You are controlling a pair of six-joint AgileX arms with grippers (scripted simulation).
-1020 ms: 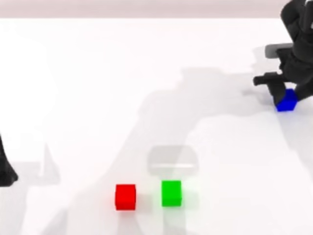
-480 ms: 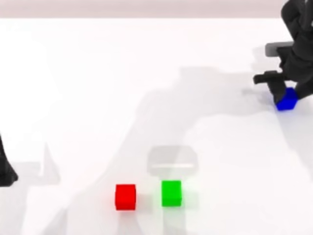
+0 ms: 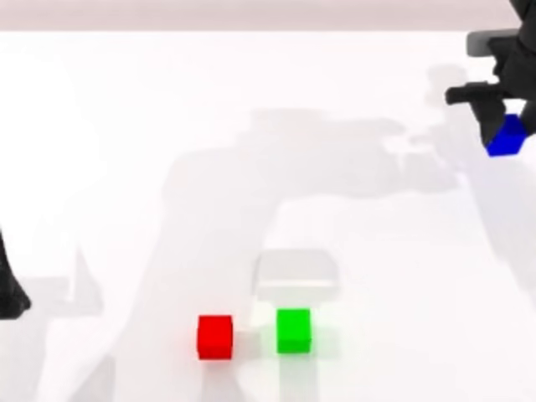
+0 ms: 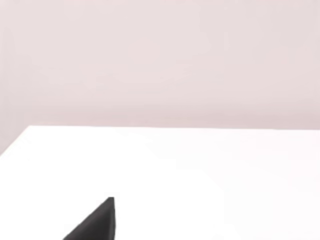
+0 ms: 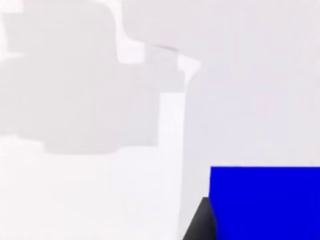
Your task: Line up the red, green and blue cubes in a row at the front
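Blue matte cube (image 3: 507, 137) is gripped by the right end effector (image 3: 506, 126) at the far right. Red matte cube (image 3: 215, 337) and green matte cube (image 3: 294, 330) are set side by side on the white table (image 3: 126, 167). The left arm (image 3: 10, 289) is parked; its grip cannot be told.

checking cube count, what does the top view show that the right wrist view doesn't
Only the top view shows the red cube and green cube side by side at the front, the parked left arm at the table's left edge, and the right gripper at the far right. Both views show a dark fingertip against the cube. Both show the blue cube.
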